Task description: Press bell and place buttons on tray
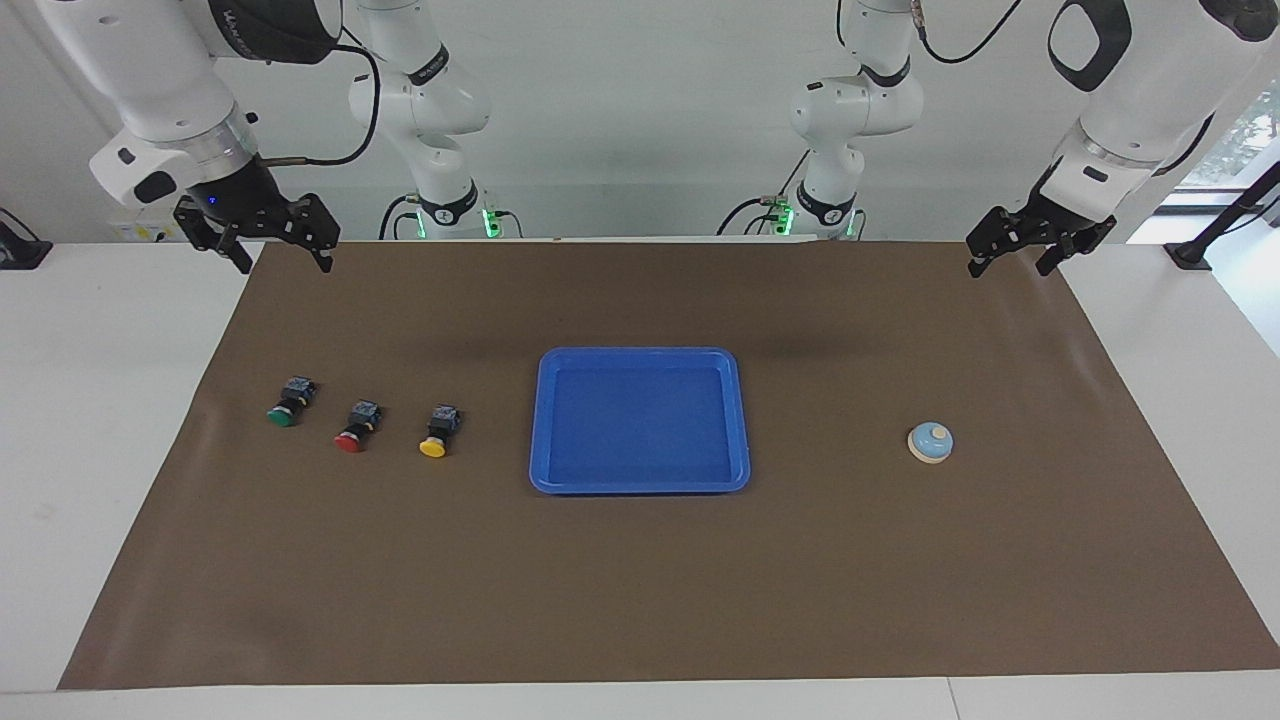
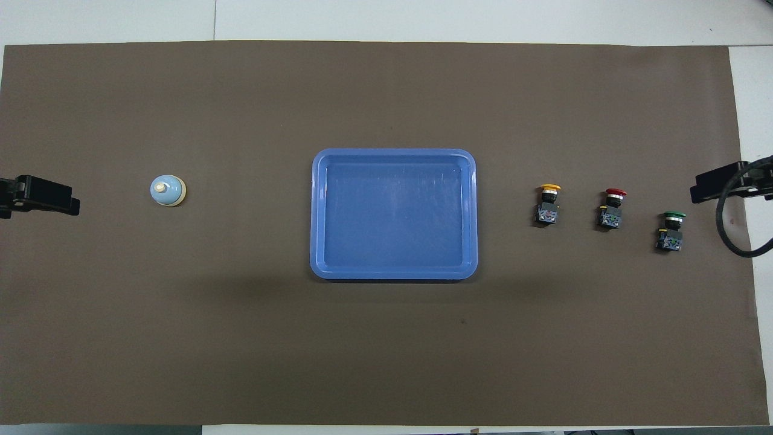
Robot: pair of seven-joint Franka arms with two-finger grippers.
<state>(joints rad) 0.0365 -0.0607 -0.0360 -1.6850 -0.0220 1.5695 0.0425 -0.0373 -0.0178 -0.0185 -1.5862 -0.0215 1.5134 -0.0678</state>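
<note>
A brown mat (image 1: 640, 560) is spread over the white table (image 1: 100, 400). The blue tray (image 1: 540, 420) is set mid-mat, nothing in it. Green button (image 1: 283, 415), red button (image 1: 350, 440) and yellow button (image 1: 434, 446) are lined toward the right arm's end, the light-blue bell (image 1: 930, 443) toward the left arm's. Left gripper (image 1: 1015, 262) and right gripper (image 1: 282, 262) are raised over the mat's two ends, jaws spread wide, nothing held.

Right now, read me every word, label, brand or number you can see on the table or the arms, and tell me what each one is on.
No text here can be read with certainty.
Black band on the right arm: pale lettering, too blurred to read.
buttons: small coloured marks on the black bodies, too small to read.
tray, bell, brown mat: no writing visible.
</note>
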